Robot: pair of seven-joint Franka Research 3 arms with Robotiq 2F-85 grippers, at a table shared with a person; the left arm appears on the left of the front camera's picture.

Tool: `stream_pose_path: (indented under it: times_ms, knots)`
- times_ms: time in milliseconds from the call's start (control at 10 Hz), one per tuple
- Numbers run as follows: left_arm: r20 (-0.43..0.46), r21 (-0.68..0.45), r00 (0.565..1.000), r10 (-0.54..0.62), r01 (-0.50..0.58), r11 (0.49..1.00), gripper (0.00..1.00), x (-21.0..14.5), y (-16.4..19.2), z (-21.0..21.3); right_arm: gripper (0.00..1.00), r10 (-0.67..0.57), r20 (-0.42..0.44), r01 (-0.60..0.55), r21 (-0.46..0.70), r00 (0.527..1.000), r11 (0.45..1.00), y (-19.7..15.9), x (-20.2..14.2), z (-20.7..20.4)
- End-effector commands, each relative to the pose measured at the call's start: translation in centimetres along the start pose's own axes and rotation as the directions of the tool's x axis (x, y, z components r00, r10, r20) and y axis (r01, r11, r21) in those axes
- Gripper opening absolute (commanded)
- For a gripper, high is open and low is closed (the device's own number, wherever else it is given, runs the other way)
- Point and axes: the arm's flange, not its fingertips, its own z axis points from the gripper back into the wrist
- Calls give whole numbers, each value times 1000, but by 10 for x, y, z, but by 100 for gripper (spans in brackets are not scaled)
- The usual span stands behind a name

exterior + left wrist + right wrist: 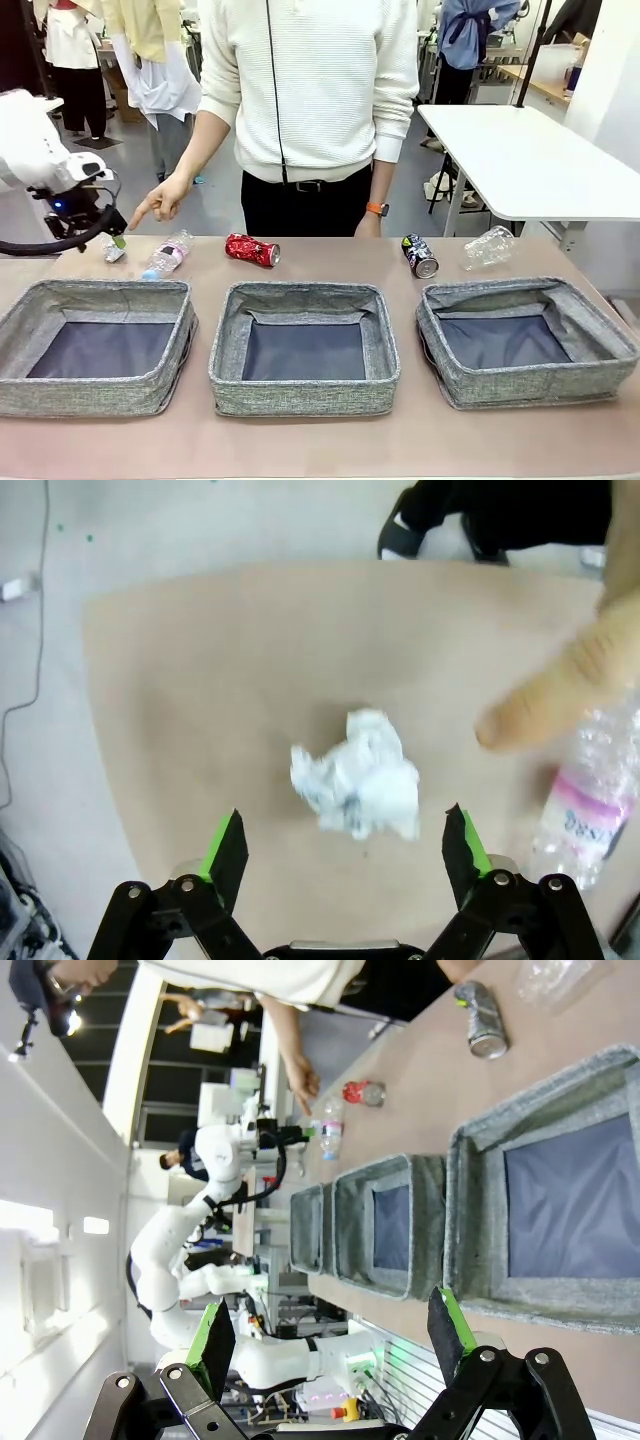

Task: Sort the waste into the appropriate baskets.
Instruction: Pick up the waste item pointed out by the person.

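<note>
Right end effector [328,1312]: fingers wide apart, nothing between them. It is set back off the right end of the tabletop [300,440], sighting along the basket row.

Three grey baskets in a line along the near edge, dark floors showing:
- left basket [80,395]
- middle basket [300,395]
- right basket [520,385]

All waste lies behind them, in a row along the far edge:
- Far left corner: white tissue wad [358,785].
- Just right of it: clear bottle [167,254] with pink label, on its side.
- Behind the middle basket: red can [252,250], dented, on its side.
- Behind the right basket: dark can [420,256], on its side, open end toward the baskets.
- Toward the far right corner: crushed clear bottle [488,247].

Left end effector [343,822]: above the far left corner, fingers spread wide. The wad sits in line with the gap, not clamped, and I can't tell whether it is touching.

Person's hand [160,200]: reaches over the far edge, index finger pointing down near the wad and the labelled bottle.
</note>
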Motion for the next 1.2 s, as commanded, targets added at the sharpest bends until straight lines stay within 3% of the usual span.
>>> stream_pose_path:
  times_ms: [0,400,500,600,700,900,1000,1100]
  knots:
    - [11,35,1000,7,-7,999,100,16,0,-5,100,27,8,-28,20,1000,999,3,4,0]
    - [-16,47,1000,14,-13,999,100,18,-6,-11,100,27,8,-28,20,1000,999,3,4,0]
    - [-6,51,1000,17,-16,999,51,18,-6,-11,100,27,8,-28,20,1000,999,3,4,0]
    - [2,48,1000,9,-10,999,40,17,-7,-10,100,27,8,-28,20,1000,999,3,4,0]
    - [14,46,1000,2,-3,999,0,17,-7,-9,100,27,8,-28,20,1000,999,3,4,0]
    - [24,42,1000,1,-2,999,0,16,-6,-10,100,27,8,-28,20,1000,999,3,4,0]
    - [3,16,1000,-4,4,1000,14,16,-6,-10,100,27,8,-28,20,1000,999,3,4,0]
    - [4,28,1000,5,-5,1000,4,16,-7,-10,100,27,8,-28,20,1000,999,3,4,0]
